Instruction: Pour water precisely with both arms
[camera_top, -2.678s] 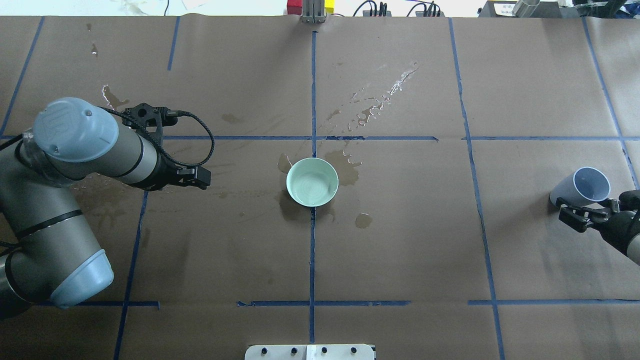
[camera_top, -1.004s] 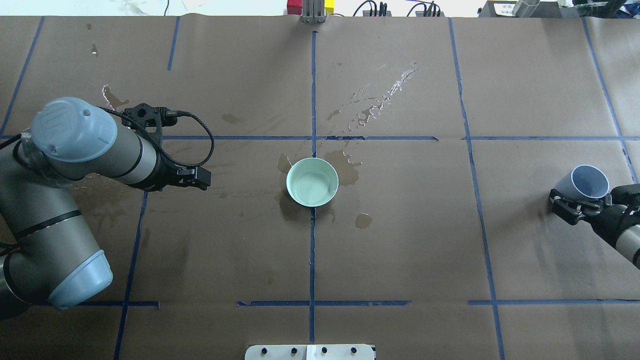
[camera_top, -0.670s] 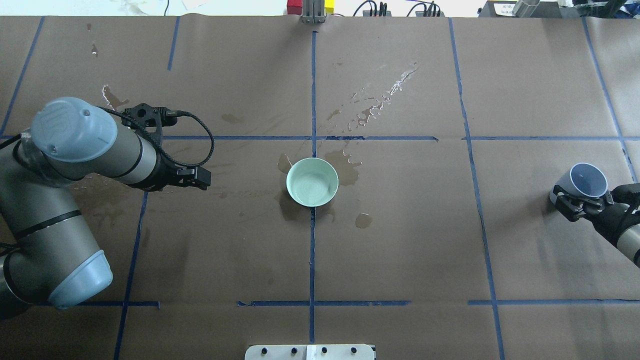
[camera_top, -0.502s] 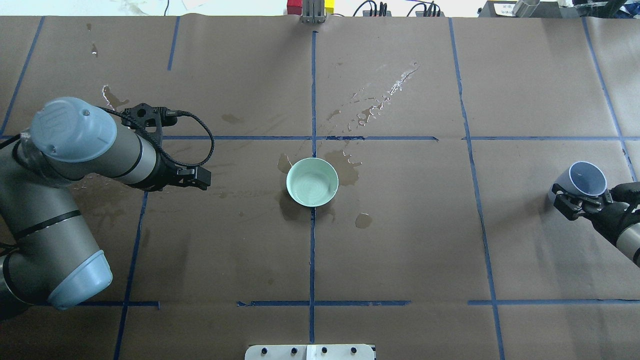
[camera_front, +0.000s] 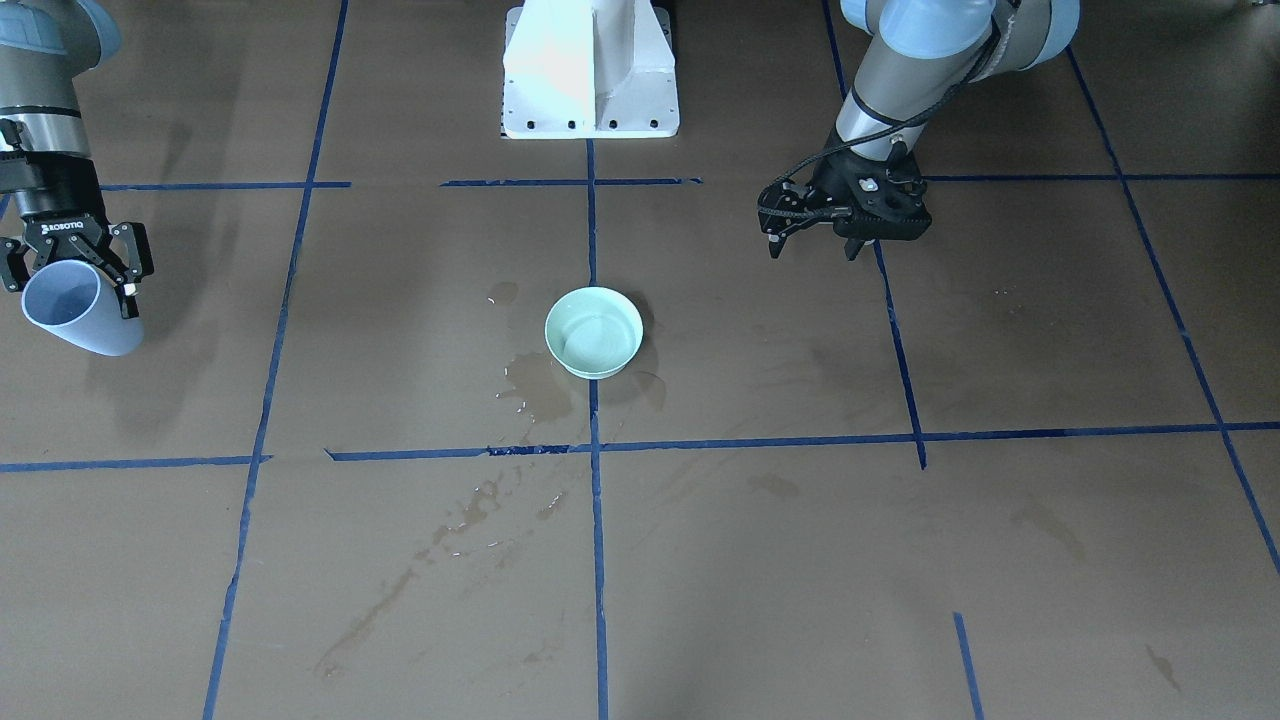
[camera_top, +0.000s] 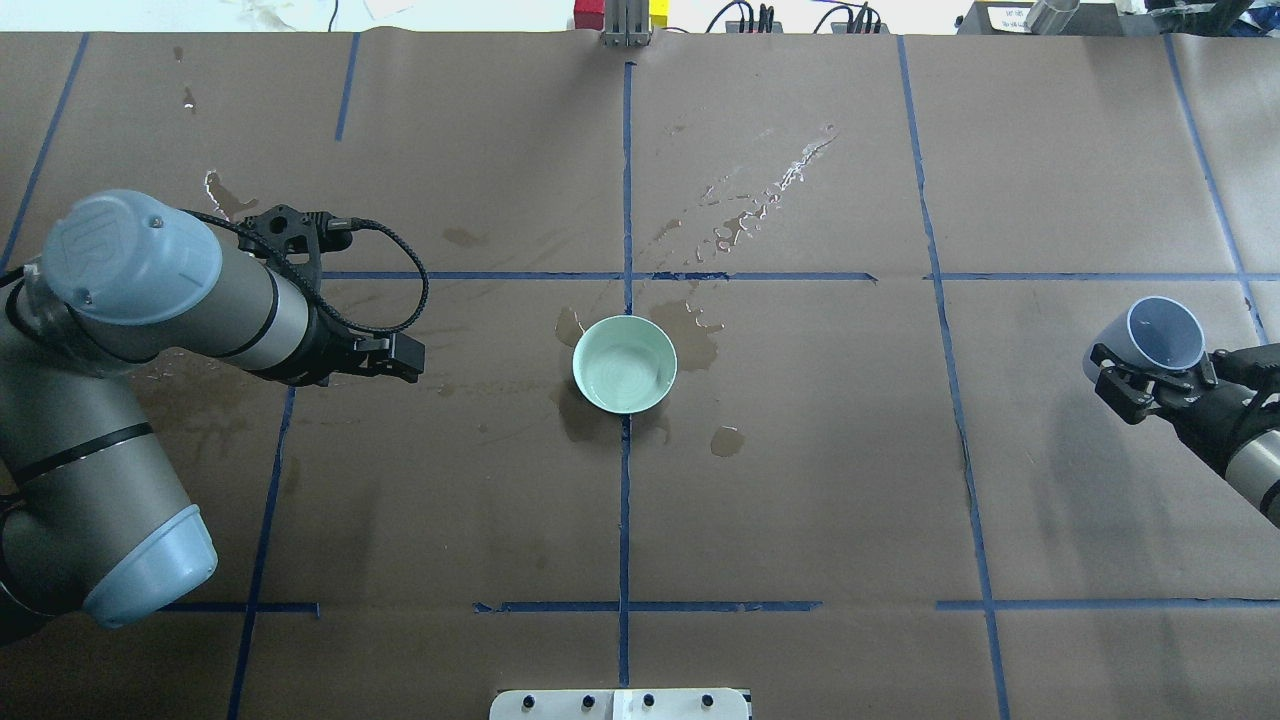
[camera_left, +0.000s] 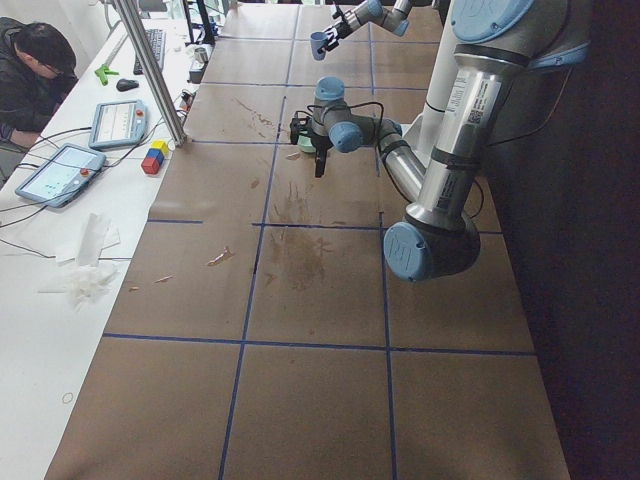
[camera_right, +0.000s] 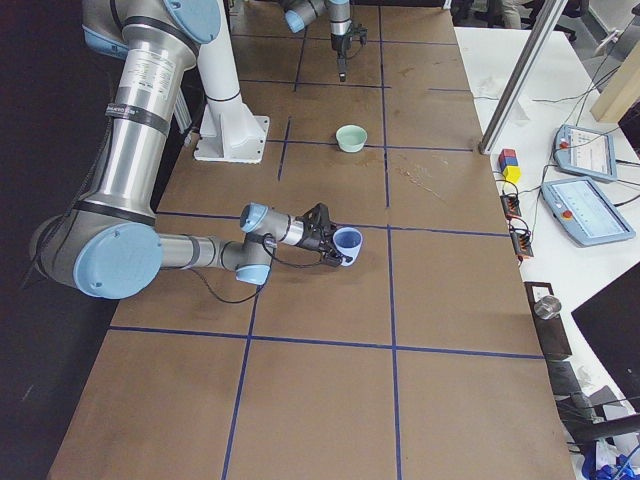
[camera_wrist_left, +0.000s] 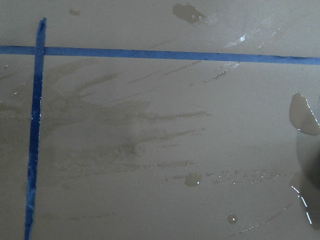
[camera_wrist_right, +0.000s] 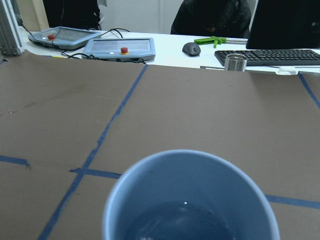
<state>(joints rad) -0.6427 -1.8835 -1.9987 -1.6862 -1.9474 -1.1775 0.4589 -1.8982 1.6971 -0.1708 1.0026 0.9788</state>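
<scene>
Overhead exterior view: the right pincer (camera_top: 1150, 382) pinches a blue cup (camera_top: 1160, 335) near the right edge of the worktop (camera_top: 800, 500). It is well apart from the green bowl (camera_top: 582, 352), which stands at the centre where the blue tape lines (camera_top: 625, 520) cross. The cup is tilted, its mouth turned up and away from the bowl. The right wrist view shows water (camera_wrist_right: 182, 220) low in the cup as a faint sheen. The left pincer (camera_top: 405, 357) hangs over the worktop to the bowl's left, well apart from it. In the front-facing view its fingers are spread with nothing between them. Wet patches (camera_top: 765, 200) glint on the brown paper beyond the bowl, and darker stains lie just beside it.
</scene>
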